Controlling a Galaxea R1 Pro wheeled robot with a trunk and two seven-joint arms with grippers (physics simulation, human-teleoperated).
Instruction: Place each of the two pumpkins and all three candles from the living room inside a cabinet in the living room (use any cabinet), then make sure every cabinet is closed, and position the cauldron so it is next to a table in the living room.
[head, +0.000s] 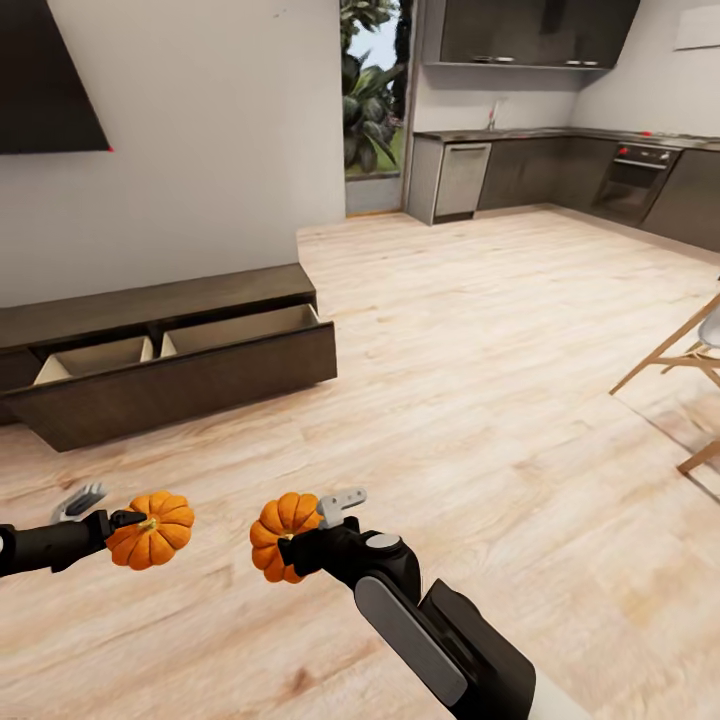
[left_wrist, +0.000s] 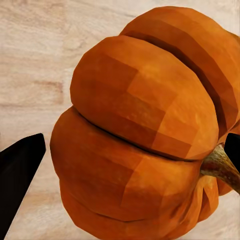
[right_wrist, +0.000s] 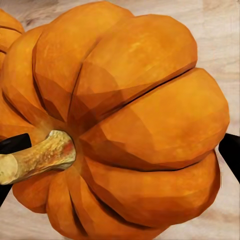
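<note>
**A pumpkin in each gripper**

The left gripper (head: 128, 520) clamps one pumpkin (head: 152, 530), the right gripper (head: 300, 545) clamps the other pumpkin (head: 282, 535), both held above the wooden floor (head: 480, 400). Beyond them the cabinet (head: 170, 375) stands with its drawer pulled out

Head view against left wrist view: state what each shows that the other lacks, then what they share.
Head view alone: the cabinet with one wide drawer open, the kitchen units, a chair, and the right end effector holding the second pumpkin.

Left wrist view alone: the first pumpkin's ribs and stem close up.

Both: that pumpkin in the left end effector, above the wooden floor.
</note>
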